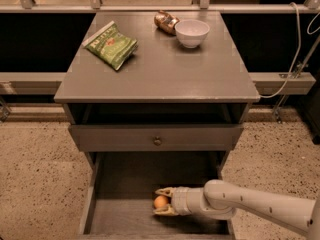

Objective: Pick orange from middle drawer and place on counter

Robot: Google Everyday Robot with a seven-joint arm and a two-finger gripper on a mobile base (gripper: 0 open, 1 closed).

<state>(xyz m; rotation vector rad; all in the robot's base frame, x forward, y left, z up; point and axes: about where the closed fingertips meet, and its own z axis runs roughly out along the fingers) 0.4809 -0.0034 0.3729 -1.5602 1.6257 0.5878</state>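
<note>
The gripper (157,202) was low in the frame, just right of the middle, down inside the middle drawer (89,206); its two pale fingers (164,190) were spread apart, one higher and one lower in the picture, and the orange (160,202) sat right between them; I could not tell if the fingers touched the fruit or only stood close to it. The orange looked to rest on the grey planked floor of the drawer, and the part nearest the wrist was hidden by the gripper.

The white arm (260,208) came in from the lower right corner and was cut off by the right edge of the frame; it covered the right side wall of the drawer. The near end of the drawer was cut off by the bottom edge, and the back of it lay in dark shadow.

Above the drawer was a shut drawer front (115,138) with a small round knob (157,140); above that was a dark gap where nothing could be made out.

The bench (165,76) filled the upper middle of the frame; on it, at the upper left, lay a green packet (111,45), its print too small to read; at the top middle lay a shiny brown-gold packet (166,21), just beside a white bowl (192,32); whether those two touched was hard to say, and the inside of the bowl did not show well.

A thin pale cable (295,49) hung at the right side; its top end bent over at the rail. The speckled floor (35,184) spread on both sides.
</note>
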